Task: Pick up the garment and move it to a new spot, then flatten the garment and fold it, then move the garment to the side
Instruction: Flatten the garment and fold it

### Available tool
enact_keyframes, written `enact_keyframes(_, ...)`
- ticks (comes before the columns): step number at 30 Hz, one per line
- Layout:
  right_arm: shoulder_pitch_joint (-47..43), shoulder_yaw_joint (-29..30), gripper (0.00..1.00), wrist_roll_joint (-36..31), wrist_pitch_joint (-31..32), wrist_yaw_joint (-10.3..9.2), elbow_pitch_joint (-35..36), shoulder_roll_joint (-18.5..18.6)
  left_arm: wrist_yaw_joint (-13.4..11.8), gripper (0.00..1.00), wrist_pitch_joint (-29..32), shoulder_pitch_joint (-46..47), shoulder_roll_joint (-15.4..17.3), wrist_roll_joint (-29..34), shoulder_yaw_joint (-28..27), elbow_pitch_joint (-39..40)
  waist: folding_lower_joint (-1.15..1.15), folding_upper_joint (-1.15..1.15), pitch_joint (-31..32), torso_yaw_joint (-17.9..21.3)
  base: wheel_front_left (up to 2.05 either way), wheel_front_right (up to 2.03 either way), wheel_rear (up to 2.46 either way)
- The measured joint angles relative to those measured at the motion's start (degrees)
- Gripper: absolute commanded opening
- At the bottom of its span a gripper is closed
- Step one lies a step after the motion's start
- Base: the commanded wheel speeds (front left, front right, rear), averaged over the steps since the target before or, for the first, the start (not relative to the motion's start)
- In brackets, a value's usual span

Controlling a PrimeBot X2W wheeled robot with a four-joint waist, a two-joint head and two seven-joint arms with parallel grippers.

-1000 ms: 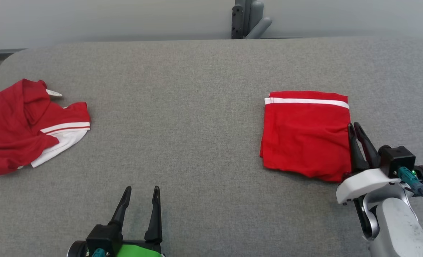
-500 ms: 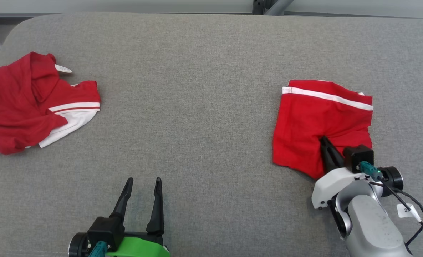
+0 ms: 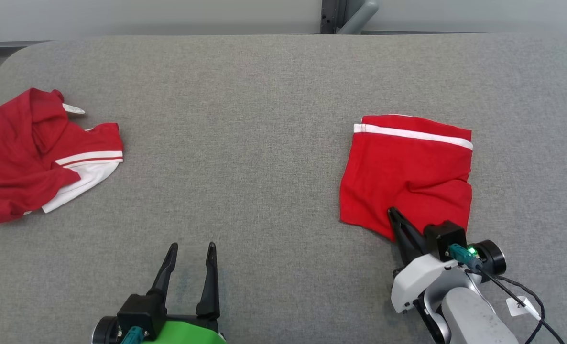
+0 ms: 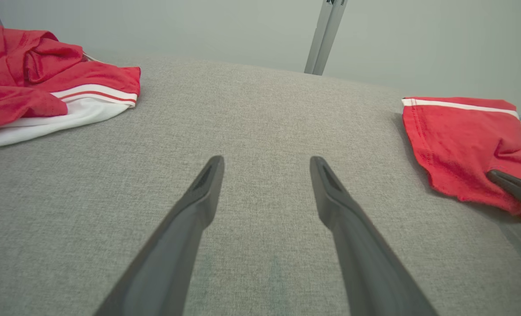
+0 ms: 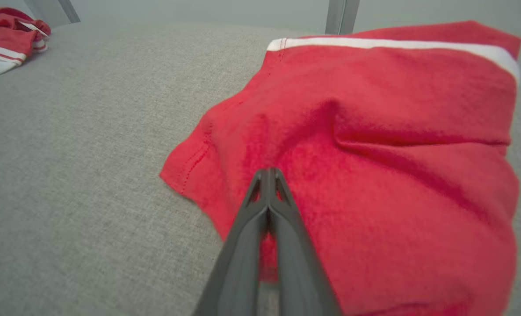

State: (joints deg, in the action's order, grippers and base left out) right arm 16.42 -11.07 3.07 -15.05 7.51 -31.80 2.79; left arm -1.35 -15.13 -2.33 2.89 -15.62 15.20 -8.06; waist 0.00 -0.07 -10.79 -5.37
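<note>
The garment (image 3: 408,165) is a red piece folded into a rough square, with a white stripe along its far edge. It lies on the right half of the grey tabletop (image 3: 245,143), nearer the tabletop's near edge than its far one. The part by the stripe is flat and smooth. The near part is rumpled: creases run together toward one spot, and the near right corner is drawn inward. Stitching shows along the hem on the side facing the tabletop's middle.

The right tool (image 3: 392,212) comes in from the tabletop's near right. Its two dark fingers are pressed together with no gap between them. Their tips sit on the garment's near part, to the near left of where the creases meet, with no cloth pinched between them.

The left tool (image 3: 191,247) is at the tabletop's near edge, left of the middle. Its fingers are spread wide, with bare tabletop between them.

A second garment (image 3: 30,157), red with a white panel and stripes, lies crumpled at the tabletop's left edge. A small white label (image 3: 73,109) sticks out on its far side.
</note>
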Motion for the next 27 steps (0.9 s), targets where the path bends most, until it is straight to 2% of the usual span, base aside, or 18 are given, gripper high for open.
enact_keyframes(7,1.21,-2.26,0.0,0.37,0.0,0.0,-6.01,0.03,0.09,1.0,0.0,0.0,0.0,-0.08,0.04,-0.41,0.0,0.0,0.21,0.68,0.0,0.0,0.0)
enact_keyframes(12,1.58,-3.8,0.0,1.56,0.0,0.0,-7.69,0.03,0.33,1.0,0.0,-0.19,0.0,-0.07,-0.63,-1.11,0.0,0.0,1.06,0.75,0.0,0.0,0.0)
enact_keyframes(15,-0.11,-4.82,0.0,2.13,0.0,0.0,-7.66,0.04,0.32,1.0,0.0,-1.54,0.0,-0.32,-1.21,-1.23,0.0,0.0,2.26,0.84,0.0,0.0,0.0)
enact_keyframes(18,-3.04,-4.67,0.0,2.4,0.0,0.0,-4.01,0.03,0.05,1.0,0.0,-3.36,0.0,-0.96,-2.27,-0.77,0.0,0.0,3.79,1.17,0.0,0.0,0.0)
enact_keyframes(20,-5.17,-4.13,0.49,2.43,0.0,0.0,0.23,0.29,-0.23,1.0,0.0,-4.56,0.0,-0.88,-3.14,0.01,0.0,0.0,4.79,1.62,0.0,0.0,0.0)
enact_keyframes(21,-6.31,-3.63,0.99,2.74,0.0,0.01,2.37,0.57,-0.26,1.0,0.0,-5.02,0.0,-0.87,-3.58,0.4,0.0,0.0,5.24,1.93,0.0,0.0,0.0)
enact_keyframes(27,-12.49,2.58,1.0,4.09,0.0,0.0,14.94,3.69,-0.16,1.0,0.0,-7.68,-0.01,0.76,-6.21,2.01,0.0,0.0,7.69,4.32,0.0,0.0,0.0)
